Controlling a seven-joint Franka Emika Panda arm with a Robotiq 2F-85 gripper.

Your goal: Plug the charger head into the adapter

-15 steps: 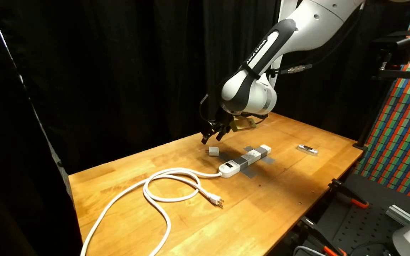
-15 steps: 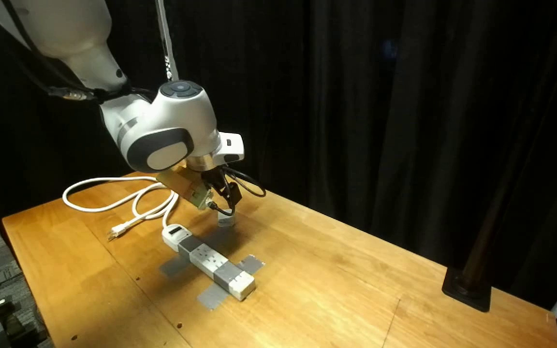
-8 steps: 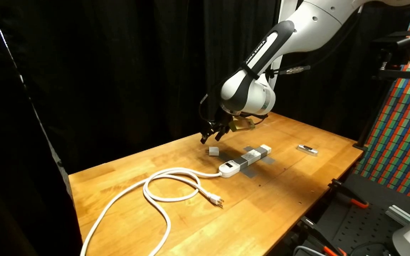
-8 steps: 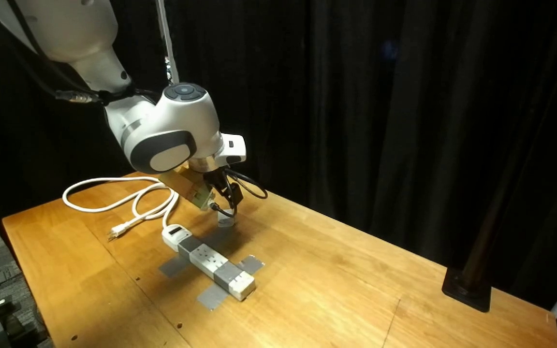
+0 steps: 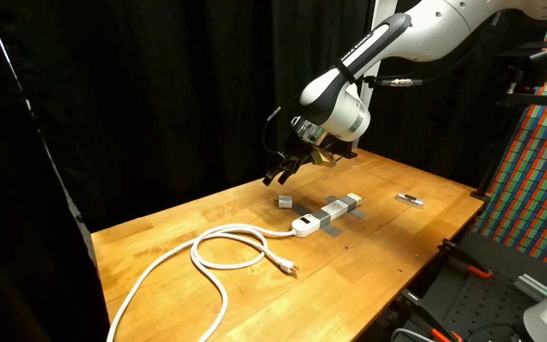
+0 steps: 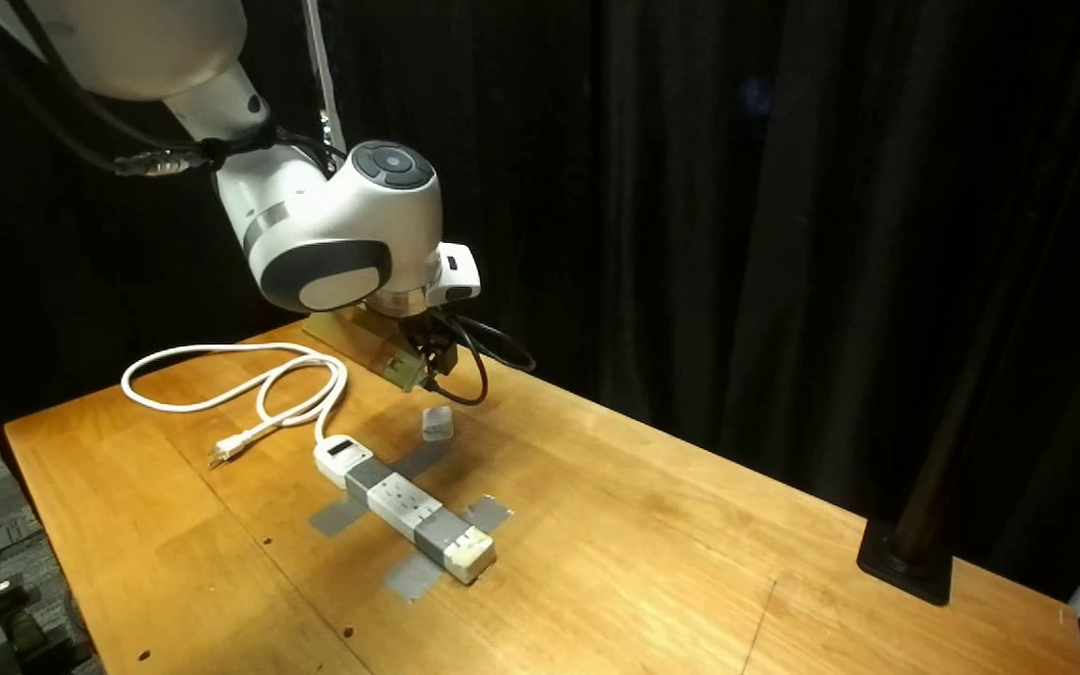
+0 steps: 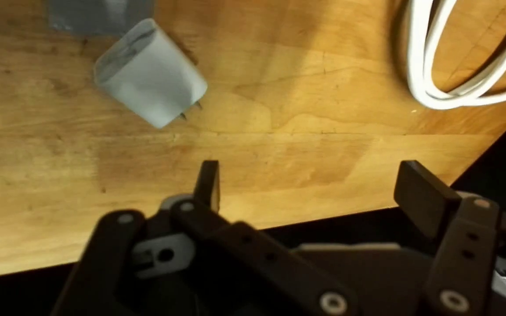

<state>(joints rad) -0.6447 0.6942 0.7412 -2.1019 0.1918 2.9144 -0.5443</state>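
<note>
1. Your gripper (image 7: 310,175) stood across the bottom of the wrist frame with its fingers spread widely; it held nothing, and between the tips only the wooden table (image 7: 297,136) showed.

2. The charger head (image 7: 152,79) lay on the table in the upper left of the same frame, apart from the fingers, its two prongs toward the lower right.

3. For handling, you could expect a light, stiff and smooth block: probably it would not be crushed, but it might slide or turn under one-sided pushing. Its thin prongs seemed the part to protect.

4. Your best hold was likely across two opposite walls of the body, leaving the prongs free. Because the block lay diagonally to the fingers, you would probably need to rotate the gripper.

5. In an exterior view, your arm (image 5: 397,45) slanted down from the upper right of the frame, and the gripper pointed to the lower left, higher in the frame than the charger head and apart from it.

6. Below and left of the centre in an exterior view, the adapter (image 6: 404,500) lay under bands of grey tape (image 6: 443,532), sockets upward; you would presumably need to turn the prongs down.
</note>
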